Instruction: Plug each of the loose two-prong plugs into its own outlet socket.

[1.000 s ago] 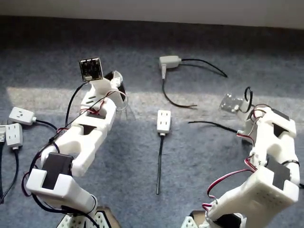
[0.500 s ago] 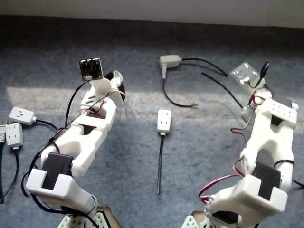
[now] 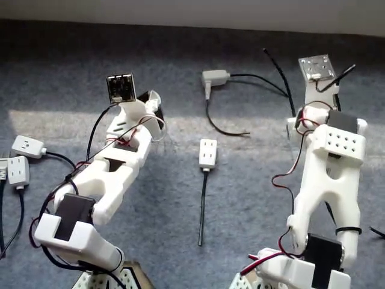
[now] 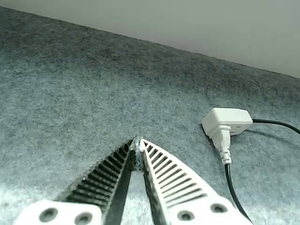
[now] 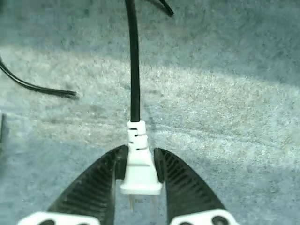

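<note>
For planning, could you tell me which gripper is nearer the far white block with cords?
Left. The left gripper is shut, left of the white block; the right gripper, holding a plug, is farther right.

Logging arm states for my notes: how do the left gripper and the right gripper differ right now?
The right gripper is shut on a white two-prong plug; the left gripper is shut with nothing visible between its tips. The right gripper's fingers are both black; the left gripper has one black and one white finger. Both hang over the grey carpet.
</note>
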`<action>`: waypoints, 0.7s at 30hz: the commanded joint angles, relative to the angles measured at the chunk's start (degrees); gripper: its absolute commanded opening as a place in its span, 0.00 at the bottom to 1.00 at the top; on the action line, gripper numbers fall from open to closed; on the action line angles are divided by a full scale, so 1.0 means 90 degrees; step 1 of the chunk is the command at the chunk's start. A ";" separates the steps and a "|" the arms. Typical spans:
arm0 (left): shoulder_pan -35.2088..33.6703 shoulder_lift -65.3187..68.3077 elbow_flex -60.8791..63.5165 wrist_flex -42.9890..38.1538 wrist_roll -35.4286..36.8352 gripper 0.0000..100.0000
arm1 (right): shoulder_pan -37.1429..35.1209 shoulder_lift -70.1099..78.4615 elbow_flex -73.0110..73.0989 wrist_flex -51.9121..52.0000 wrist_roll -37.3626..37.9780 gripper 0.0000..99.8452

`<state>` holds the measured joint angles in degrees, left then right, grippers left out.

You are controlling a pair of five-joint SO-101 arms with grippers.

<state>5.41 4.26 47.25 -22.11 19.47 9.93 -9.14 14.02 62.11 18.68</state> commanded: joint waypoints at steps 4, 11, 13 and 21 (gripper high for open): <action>0.0083 -0.0024 -0.0190 0.0020 0.0010 0.01 | 0.0415 -0.0044 0.0816 -0.1900 -0.3106 0.01; 0.0093 -0.0024 -0.0190 0.0020 0.0010 0.01 | 0.2603 0.0777 0.2154 -0.2886 -0.2227 0.01; 0.0093 -0.0024 -0.0190 0.0020 0.0010 0.01 | 0.3082 0.1079 0.2173 -0.2886 -0.1739 0.01; 0.0093 -0.0024 -0.0181 0.0020 0.0010 0.01 | 0.3795 0.2252 0.1665 -0.2955 -0.1241 0.01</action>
<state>5.32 4.26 47.25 -22.11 19.47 42.02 8.70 32.31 36.35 6.11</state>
